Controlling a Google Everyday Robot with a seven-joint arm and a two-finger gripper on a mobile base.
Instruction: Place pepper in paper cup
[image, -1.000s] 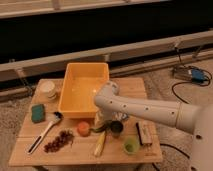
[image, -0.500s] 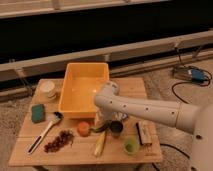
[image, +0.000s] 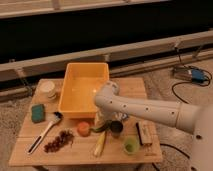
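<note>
- The yellow tub (image: 82, 90) sits at the back middle of the wooden table (image: 75, 154). Inside it only its plain yellow floor shows.
- The paper cup (image: 48, 89) stands left of the yellow tub, near the table's back left corner. I cannot tell what is in it.
- The pepper (image: 98, 129) lies flat on the table just in front of the yellow tub's front right corner. It is well apart from the paper cup.
- The gripper (image: 103, 120) hangs just in front of the yellow tub, right above the pepper. Its jaws stand wide.
- The white arm (image: 150, 111) reaches in from the right, across the yellow tub's right front corner.
- A small dark cup (image: 116, 128) stands just right of the pepper. It is too dark inside to tell.
- A light green cup (image: 131, 145) stands farther front and right of the yellow tub.
- An orange round piece (image: 83, 128) sits just left of the pepper.
- A pale corn stick (image: 100, 144) lies in front of the pepper.
- The yellow tub stands between the pepper and the paper cup.
</note>
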